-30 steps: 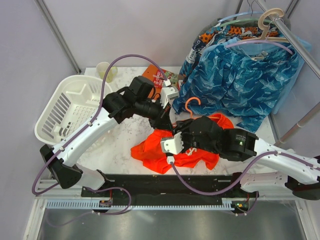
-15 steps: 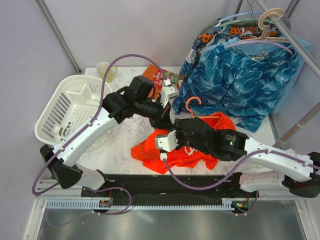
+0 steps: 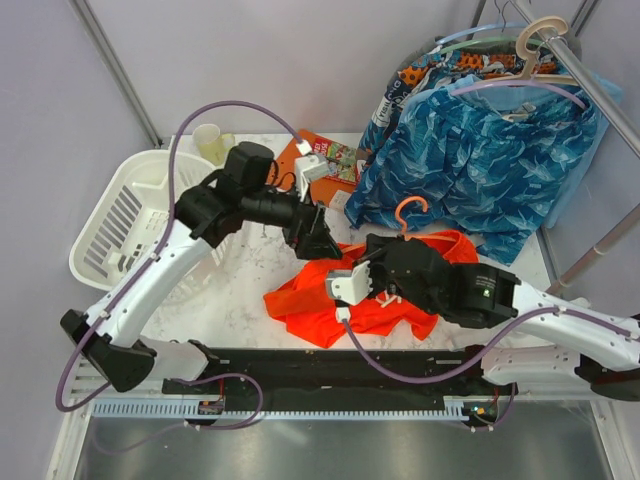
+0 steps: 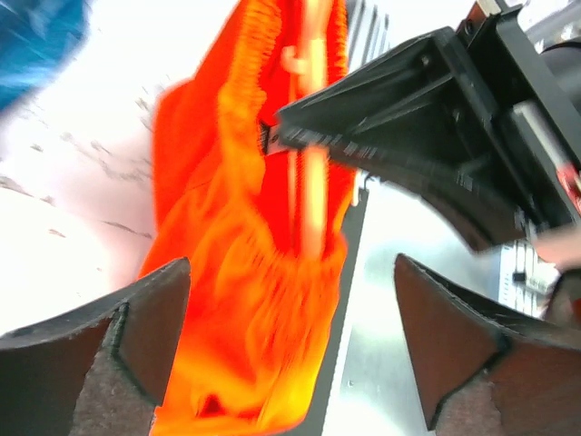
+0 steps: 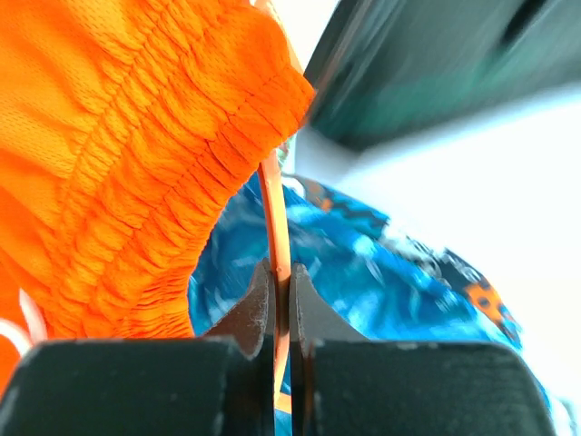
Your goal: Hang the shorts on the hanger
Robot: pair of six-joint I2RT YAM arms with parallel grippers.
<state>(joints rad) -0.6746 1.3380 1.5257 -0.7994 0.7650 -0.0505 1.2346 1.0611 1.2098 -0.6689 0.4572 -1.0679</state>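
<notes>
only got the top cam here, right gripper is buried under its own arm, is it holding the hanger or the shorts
Observer: The right wrist view shows the right gripper shut on the thin bar of the hanger. The waistband of the shorts hangs beside the fingers and is not pinched.
Operator: and the left one, got any fabric in it
Observer: No. In the left wrist view the left gripper is wide open with nothing between its fingers, and the shorts lie beneath it.
Operator: is the bar inside the waistband
Observer: In the left wrist view the bar seems to run into the gathered waistband, but blur keeps me from being sure.
</notes>
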